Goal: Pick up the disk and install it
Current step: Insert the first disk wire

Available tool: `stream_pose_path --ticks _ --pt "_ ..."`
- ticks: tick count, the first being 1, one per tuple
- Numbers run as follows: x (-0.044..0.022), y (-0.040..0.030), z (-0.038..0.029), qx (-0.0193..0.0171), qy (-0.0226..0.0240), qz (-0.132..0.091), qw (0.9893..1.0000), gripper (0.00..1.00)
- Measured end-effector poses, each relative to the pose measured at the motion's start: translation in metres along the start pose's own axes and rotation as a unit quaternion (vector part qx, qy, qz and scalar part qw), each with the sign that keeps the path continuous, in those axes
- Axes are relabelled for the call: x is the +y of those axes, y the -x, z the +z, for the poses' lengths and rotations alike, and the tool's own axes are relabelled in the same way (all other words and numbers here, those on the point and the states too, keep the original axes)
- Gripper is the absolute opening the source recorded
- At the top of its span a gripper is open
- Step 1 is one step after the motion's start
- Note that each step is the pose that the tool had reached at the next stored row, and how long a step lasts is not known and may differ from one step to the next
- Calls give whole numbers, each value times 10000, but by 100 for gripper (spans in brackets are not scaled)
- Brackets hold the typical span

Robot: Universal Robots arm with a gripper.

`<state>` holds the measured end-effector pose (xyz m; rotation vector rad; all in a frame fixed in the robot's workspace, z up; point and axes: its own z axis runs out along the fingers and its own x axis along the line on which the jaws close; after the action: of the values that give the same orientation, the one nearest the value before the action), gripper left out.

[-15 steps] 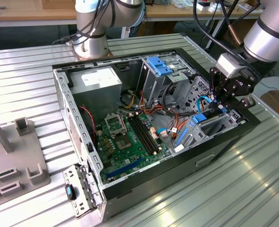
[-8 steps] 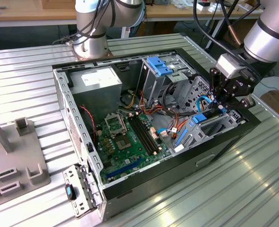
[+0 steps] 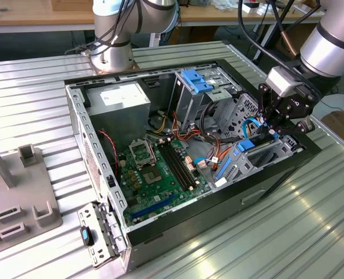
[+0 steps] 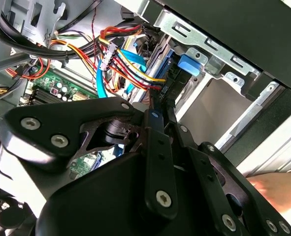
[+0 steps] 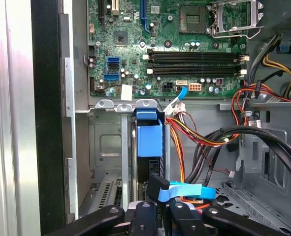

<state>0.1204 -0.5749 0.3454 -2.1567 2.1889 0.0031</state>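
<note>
The disk (image 5: 149, 140) stands on edge in a slot of the metal drive cage (image 5: 106, 142), its blue side rail facing out. In the exterior view the disk's blue rail (image 3: 246, 145) sits in the cage at the case's right end. My gripper (image 3: 275, 129) hangs right over that cage. In both wrist views the two black fingers lie close together, and the gripper (image 4: 157, 101) (image 5: 157, 209) is shut, its tip at the disk's cable end. A light blue data cable (image 5: 184, 191) crosses just in front of the fingers.
The open computer case (image 3: 102, 174) lies on a ribbed metal table (image 3: 311, 221). Inside are a green motherboard (image 3: 154, 174), a grey power-supply box (image 3: 122, 99), a blue latch (image 3: 196, 80) on the upper cage, and bundles of red, yellow and black wires (image 5: 219, 137). A grey fixture (image 3: 14, 197) stands at the exterior view's left.
</note>
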Motion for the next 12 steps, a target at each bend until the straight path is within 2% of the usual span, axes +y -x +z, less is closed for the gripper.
stream_pose_path --ticks 12 --pt "-1 1 -18 -3 0 0 10000 16"
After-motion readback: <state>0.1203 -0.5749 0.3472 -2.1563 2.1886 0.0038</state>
